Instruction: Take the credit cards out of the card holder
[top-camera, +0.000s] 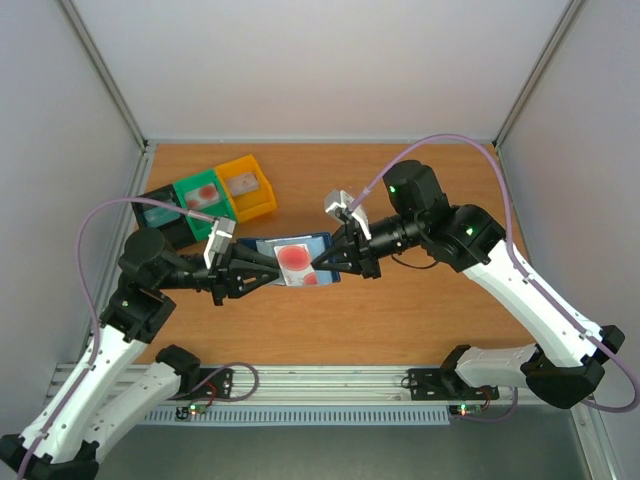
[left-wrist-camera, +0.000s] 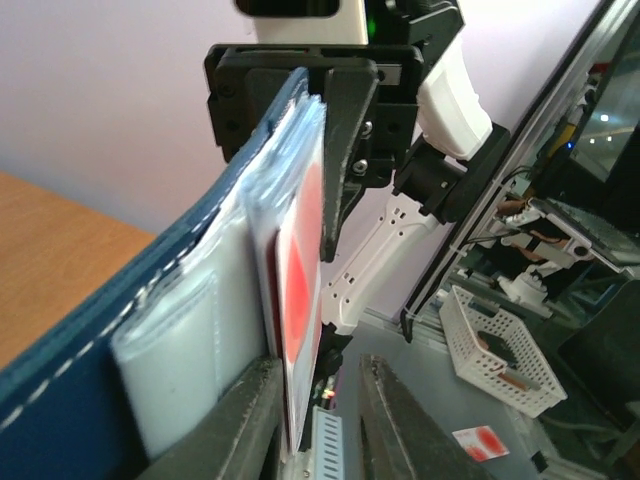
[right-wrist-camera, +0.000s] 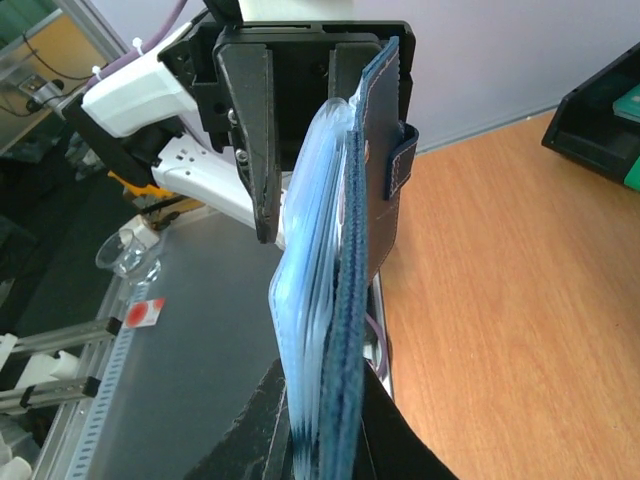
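Observation:
The navy card holder (top-camera: 315, 250) hangs in the air over the middle of the table, between both grippers. My right gripper (top-camera: 330, 262) is shut on its right edge, and that edge runs down between the fingers (right-wrist-camera: 335, 445). A pale credit card with a red blotch (top-camera: 296, 262) sticks out of the pale blue pockets (left-wrist-camera: 180, 340) towards the left. My left gripper (left-wrist-camera: 318, 430) is open around that card (left-wrist-camera: 298, 270). The card rests against one finger (left-wrist-camera: 235, 420), and the other finger (left-wrist-camera: 400, 420) stands clear of it.
Black (top-camera: 160, 215), green (top-camera: 205, 195) and yellow (top-camera: 247, 187) bins stand at the back left. A teal card lies in the black bin and a red-marked one in the green. Another red-marked card (left-wrist-camera: 482, 440) lies on the floor beyond the near edge.

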